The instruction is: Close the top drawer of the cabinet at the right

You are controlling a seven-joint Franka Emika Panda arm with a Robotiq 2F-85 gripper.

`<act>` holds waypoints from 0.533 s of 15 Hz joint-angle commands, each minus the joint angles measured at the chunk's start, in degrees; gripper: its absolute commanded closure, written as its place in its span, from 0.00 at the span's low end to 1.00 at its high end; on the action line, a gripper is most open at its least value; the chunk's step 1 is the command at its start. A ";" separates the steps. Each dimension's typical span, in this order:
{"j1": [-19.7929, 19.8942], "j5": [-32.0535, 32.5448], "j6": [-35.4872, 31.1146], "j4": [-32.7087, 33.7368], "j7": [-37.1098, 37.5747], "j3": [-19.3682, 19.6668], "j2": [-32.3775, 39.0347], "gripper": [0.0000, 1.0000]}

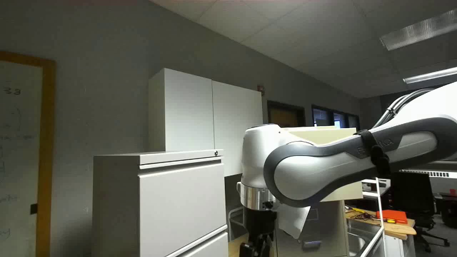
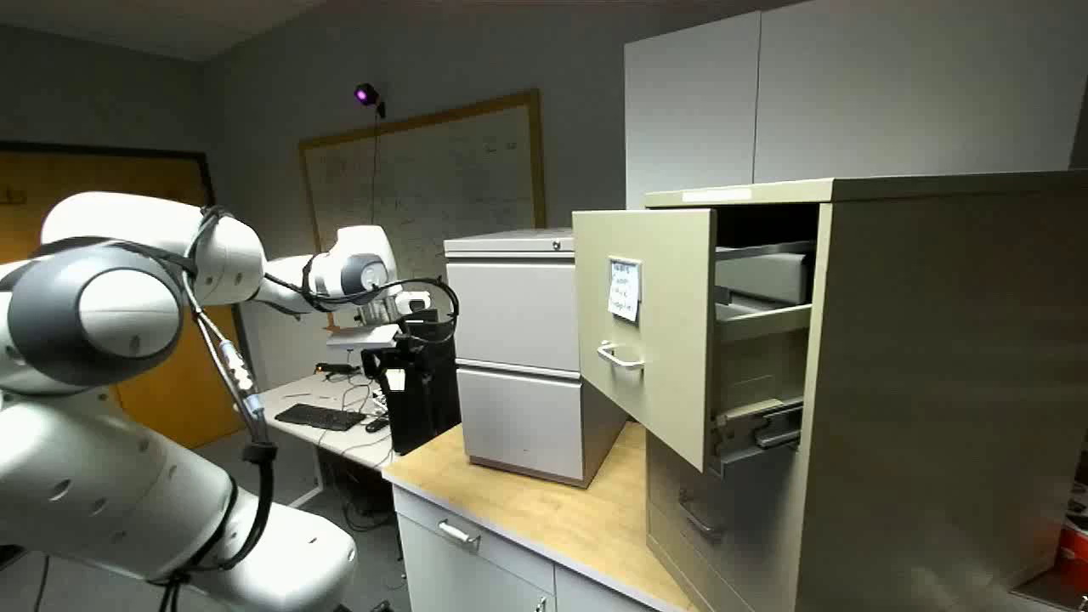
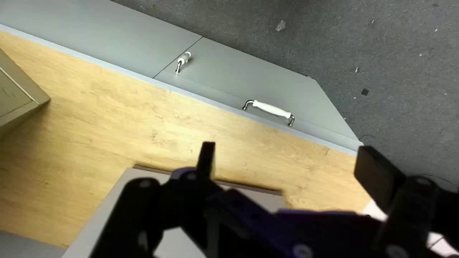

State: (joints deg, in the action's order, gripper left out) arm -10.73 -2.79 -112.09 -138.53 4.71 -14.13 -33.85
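Observation:
The beige filing cabinet [image 2: 926, 357] stands at the right in an exterior view. Its top drawer [image 2: 667, 336] is pulled far out, with a silvery handle [image 2: 619, 357] and a paper label on its front. In an exterior view the drawer front [image 1: 339, 191] is partly hidden behind the arm. A lower corner of the cabinet [image 3: 18, 89] shows at the left of the wrist view. My gripper [image 1: 255, 246] points down, away from the drawer. In the wrist view my gripper [image 3: 285, 148] has its fingers wide apart with nothing between them.
A pale grey two-drawer cabinet [image 2: 518, 314] stands on the wooden worktop [image 2: 510, 510], beside the beige cabinet. A low grey unit with white handles [image 3: 247, 77] is under the worktop. A white cupboard [image 2: 892, 93] hangs behind. A desk with a keyboard [image 2: 319, 416] is beyond the gripper.

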 commanded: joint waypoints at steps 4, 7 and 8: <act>-0.57 0.32 0.07 0.24 0.28 0.45 0.11 0.00; -0.57 0.32 0.05 0.24 0.28 0.45 0.10 0.00; -0.24 0.93 -0.04 0.29 0.72 0.21 0.08 0.00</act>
State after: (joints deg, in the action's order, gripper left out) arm -10.75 -2.77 -112.19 -138.48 4.71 -14.13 -33.86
